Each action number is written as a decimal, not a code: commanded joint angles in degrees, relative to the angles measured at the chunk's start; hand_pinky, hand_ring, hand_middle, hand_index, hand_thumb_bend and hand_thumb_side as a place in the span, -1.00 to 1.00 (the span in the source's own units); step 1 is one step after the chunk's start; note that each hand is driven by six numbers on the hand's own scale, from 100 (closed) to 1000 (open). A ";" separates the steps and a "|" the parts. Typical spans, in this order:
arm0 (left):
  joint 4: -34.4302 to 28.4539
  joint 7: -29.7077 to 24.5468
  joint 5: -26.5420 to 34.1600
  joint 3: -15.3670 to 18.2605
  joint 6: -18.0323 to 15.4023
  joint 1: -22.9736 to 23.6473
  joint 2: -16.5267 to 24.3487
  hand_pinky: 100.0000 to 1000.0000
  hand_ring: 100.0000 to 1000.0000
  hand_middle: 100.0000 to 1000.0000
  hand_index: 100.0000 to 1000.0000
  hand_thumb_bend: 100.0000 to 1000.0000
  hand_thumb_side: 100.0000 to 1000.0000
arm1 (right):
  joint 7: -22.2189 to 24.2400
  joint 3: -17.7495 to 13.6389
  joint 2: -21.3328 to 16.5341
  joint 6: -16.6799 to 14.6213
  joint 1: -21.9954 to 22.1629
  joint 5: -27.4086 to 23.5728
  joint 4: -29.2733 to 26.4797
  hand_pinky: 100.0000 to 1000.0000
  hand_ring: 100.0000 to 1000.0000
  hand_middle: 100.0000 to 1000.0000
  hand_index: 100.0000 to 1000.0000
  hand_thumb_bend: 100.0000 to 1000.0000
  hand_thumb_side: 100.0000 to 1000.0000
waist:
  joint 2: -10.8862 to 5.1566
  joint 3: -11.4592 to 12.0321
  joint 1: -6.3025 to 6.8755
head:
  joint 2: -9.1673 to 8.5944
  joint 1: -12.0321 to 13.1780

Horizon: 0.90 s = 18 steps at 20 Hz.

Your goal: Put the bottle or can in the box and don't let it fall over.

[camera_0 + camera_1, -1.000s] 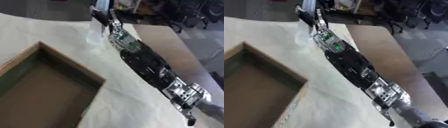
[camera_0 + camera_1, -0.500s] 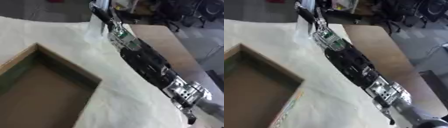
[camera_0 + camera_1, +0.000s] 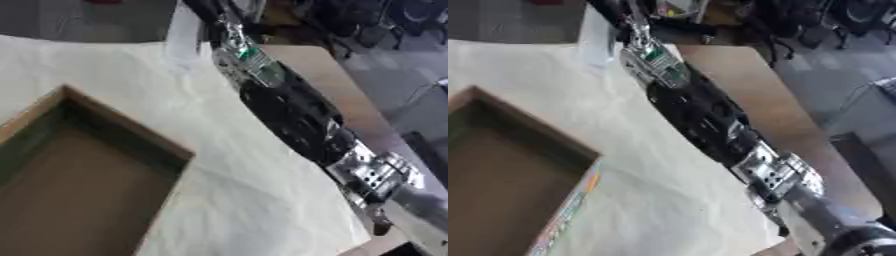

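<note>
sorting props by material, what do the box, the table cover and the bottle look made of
The box looks like brown cardboard: matte, with thick raw-edged walls. The table cover seems to be off-white cloth or paper, matte and creased. The bottle at the far edge looks like pale translucent plastic, though it is too blurred to be sure.

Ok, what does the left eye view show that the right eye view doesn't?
The left eye view shows more of the box's left-hand rim and more of its floor. Only the right eye view shows a colourful printed strip down the box's outer side and the thick grey upper end of the right arm. Both show the white cloth, the bare tabletop and a pale bottle at the arm's far end.
</note>
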 commanded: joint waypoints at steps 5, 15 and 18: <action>-1.19 0.36 0.06 0.75 0.51 1.21 2.36 1.00 1.00 1.00 0.40 -0.80 0.36 | -2.41 -1.11 -2.18 0.78 -2.92 -1.01 -7.99 0.63 -0.35 -0.34 -0.92 -1.00 -0.18 | -3.58 -1.69 0.65 | 2.97 0.29; -1.37 1.37 0.92 0.91 1.27 1.33 2.83 1.00 1.00 1.00 0.39 -0.80 0.34 | -2.47 -0.61 1.58 6.94 -2.79 -0.19 -23.52 0.70 -0.35 -0.36 -0.92 -1.00 -0.18 | -6.07 -3.55 1.32 | 4.81 1.64; -1.39 1.77 1.15 1.14 1.47 1.33 2.88 1.00 1.00 1.00 0.39 -0.79 0.34 | -2.11 -0.41 3.23 9.04 -1.83 -0.98 -26.75 0.72 -0.35 -0.36 -0.92 -1.00 -0.18 | -6.70 -3.39 1.28 | 5.16 1.90</action>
